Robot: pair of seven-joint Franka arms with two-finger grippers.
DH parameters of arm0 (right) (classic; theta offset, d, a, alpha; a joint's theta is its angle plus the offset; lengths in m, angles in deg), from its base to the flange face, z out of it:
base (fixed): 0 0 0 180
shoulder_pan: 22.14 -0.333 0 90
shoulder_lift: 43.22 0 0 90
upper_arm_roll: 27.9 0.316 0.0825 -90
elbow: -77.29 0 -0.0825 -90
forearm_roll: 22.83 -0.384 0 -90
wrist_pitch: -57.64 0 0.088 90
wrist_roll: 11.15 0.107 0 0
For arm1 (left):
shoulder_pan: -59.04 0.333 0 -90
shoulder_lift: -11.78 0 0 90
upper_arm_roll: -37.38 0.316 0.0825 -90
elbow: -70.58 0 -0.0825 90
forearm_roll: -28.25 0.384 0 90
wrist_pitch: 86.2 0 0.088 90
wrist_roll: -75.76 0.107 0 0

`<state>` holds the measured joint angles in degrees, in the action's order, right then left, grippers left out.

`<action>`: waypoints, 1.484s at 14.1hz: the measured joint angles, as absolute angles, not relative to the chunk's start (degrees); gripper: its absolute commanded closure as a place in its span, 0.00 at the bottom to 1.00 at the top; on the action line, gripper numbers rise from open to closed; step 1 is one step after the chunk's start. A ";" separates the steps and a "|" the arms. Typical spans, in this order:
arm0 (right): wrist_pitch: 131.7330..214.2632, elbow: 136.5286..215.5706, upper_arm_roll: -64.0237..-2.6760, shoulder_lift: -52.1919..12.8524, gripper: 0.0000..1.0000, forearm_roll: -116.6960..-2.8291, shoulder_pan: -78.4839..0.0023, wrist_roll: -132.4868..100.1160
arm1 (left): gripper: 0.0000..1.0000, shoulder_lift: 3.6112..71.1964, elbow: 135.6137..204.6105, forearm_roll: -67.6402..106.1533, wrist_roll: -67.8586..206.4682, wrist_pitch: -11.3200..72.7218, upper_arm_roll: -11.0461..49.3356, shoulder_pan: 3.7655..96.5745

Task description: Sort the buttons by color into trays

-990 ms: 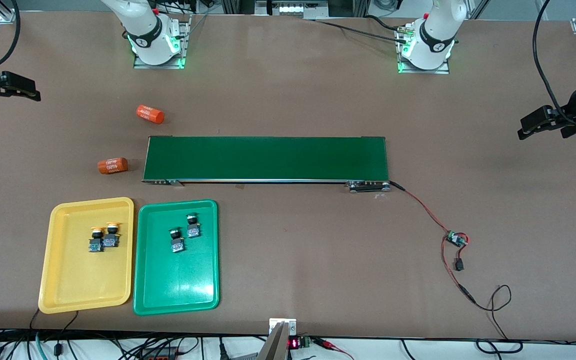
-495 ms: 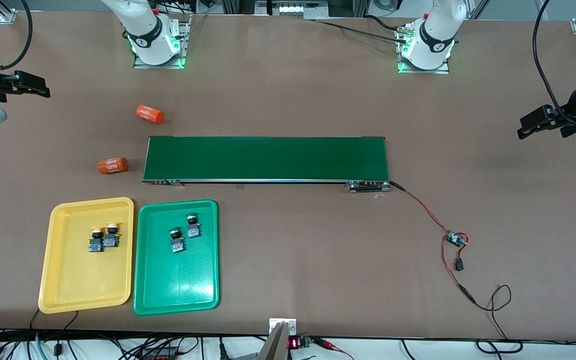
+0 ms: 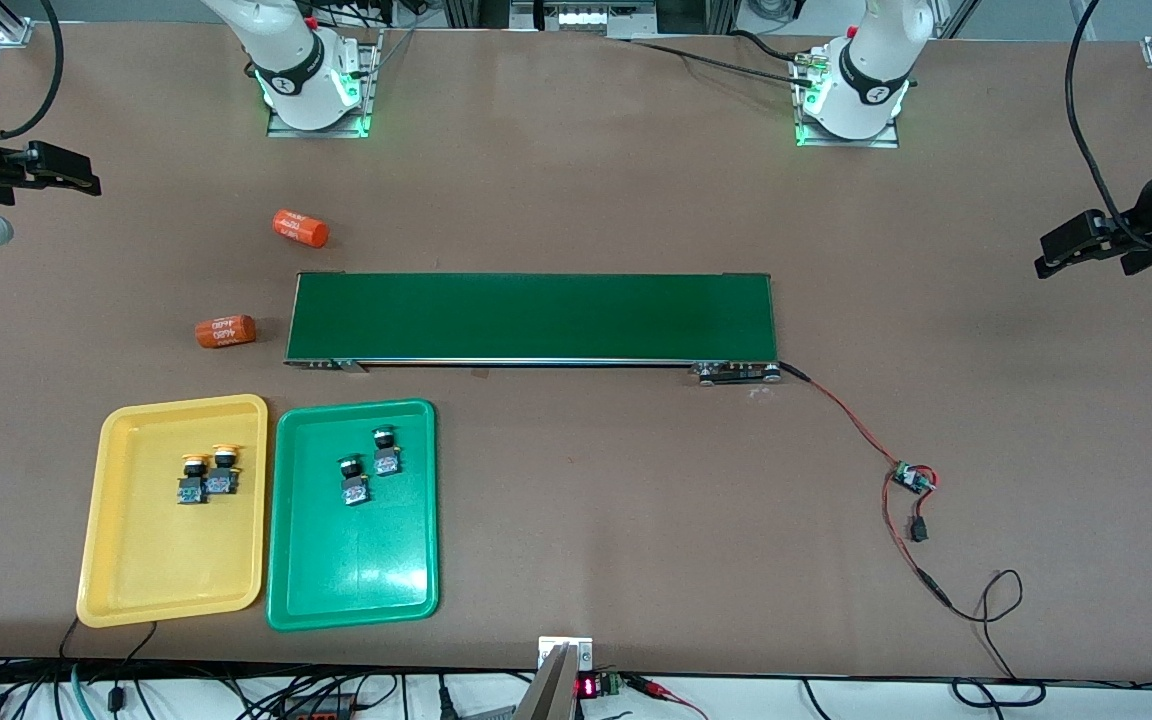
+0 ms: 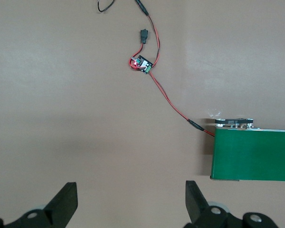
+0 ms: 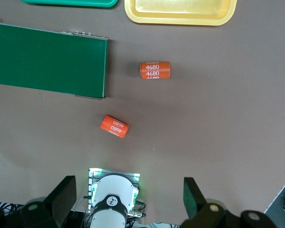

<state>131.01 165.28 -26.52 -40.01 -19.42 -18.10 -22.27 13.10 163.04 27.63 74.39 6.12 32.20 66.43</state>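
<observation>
Orange cylinders (image 5: 155,70), each printed "4680"

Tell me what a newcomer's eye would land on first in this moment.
The long dark-green conveyor belt across the table's middle stands out first. Nearer the front camera, toward the right arm's end, lie a shallow yellow plastic tray and a matching green plastic tray, side by side; two yellow-capped push-button switches sit in the yellow one, two green-capped push-button switches in the green. Both hands hang open at the table's ends.
</observation>
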 measured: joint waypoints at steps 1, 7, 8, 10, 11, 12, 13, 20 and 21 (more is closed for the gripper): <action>131.07 165.28 -26.52 -40.01 0.00 -19.42 -18.09 -22.15 | 0.00 13.10 163.04 27.63 74.39 6.12 32.20 66.43; 131.69 165.28 -26.52 -40.01 0.00 -19.42 -18.00 -21.94 | 0.00 13.10 163.04 27.63 74.39 6.12 32.20 66.43; 131.98 165.28 -26.52 -40.01 0.00 -19.42 -17.99 -21.94 | 0.00 13.10 163.04 27.63 74.39 6.12 32.20 66.43; 132.21 165.28 -26.52 -40.01 0.00 -19.42 -17.98 -21.93 | 0.00 13.10 163.04 27.63 74.39 6.12 32.20 66.43; 132.26 165.28 -26.52 -40.01 0.00 -19.42 -17.97 -21.93 | 0.00 13.10 163.04 27.63 74.39 6.12 32.20 66.43; 132.29 165.29 -26.52 -40.01 0.00 -19.42 -17.97 -21.93 | 0.00 13.10 163.04 27.63 74.39 6.12 32.20 66.43; 132.34 165.30 -26.52 -40.01 0.00 -19.42 -17.97 -21.93 | 0.00 13.10 163.04 27.63 74.39 6.12 32.20 66.43; 137.88 165.77 -26.44 -39.90 0.00 -20.78 -17.97 -20.81 | 0.00 13.10 163.04 27.63 74.39 6.12 32.20 66.43; 138.49 165.81 -26.44 -39.86 0.00 -20.84 -17.97 -20.73 | 0.00 13.10 163.04 27.63 74.39 6.12 32.20 66.43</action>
